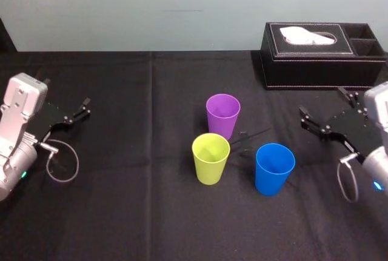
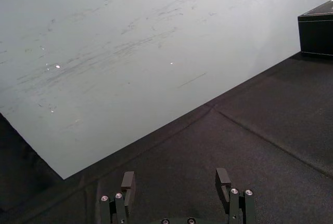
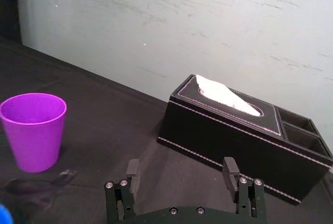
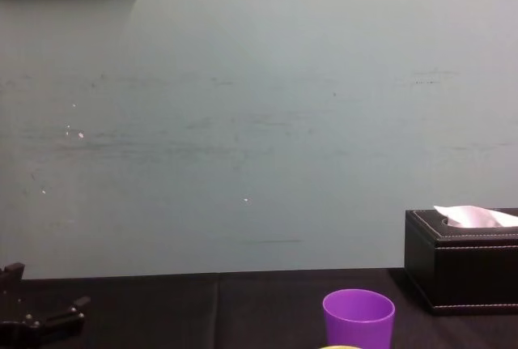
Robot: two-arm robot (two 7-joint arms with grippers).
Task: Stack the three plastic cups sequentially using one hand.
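Black-clothed table against a pale wall. Mid-table, standing apart: purple cup farthest, yellow-green cup near left, blue cup near right. The left gripper and right gripper are at the sides, fingers spread. The cups look light, thin, slippery; pinch one wall at the rim

Soft, even room light; the black surface reads dim, the purple cup casts a faint shadow, and specks on the wall glint.

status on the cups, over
Left gripper open, parked far left. Right gripper open, far right. Purple cup, yellow-green cup, blue cup upright, unstacked. Tissue box behind, clear of them.
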